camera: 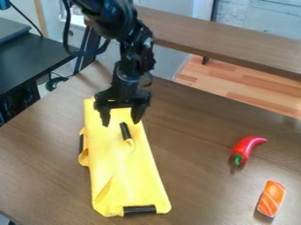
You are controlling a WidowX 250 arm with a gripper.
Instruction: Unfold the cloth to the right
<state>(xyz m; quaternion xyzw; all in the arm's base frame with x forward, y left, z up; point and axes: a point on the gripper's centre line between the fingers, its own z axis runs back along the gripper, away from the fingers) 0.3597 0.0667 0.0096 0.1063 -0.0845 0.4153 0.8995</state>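
Black metal-and-plastic hand (121, 123), wide-set, is hanging over folded yellow fabric cloth (120, 162); good unfolding is likely needing its narrow black tab (125, 131) pinched centrally, then swept low rightward.

Black arm (129, 61), bulky joints (111, 19), looping dark cable (66, 37), 2 tapered black fingers (104, 115).

No legible text, no labels, brands, numbers or signs that can be read.
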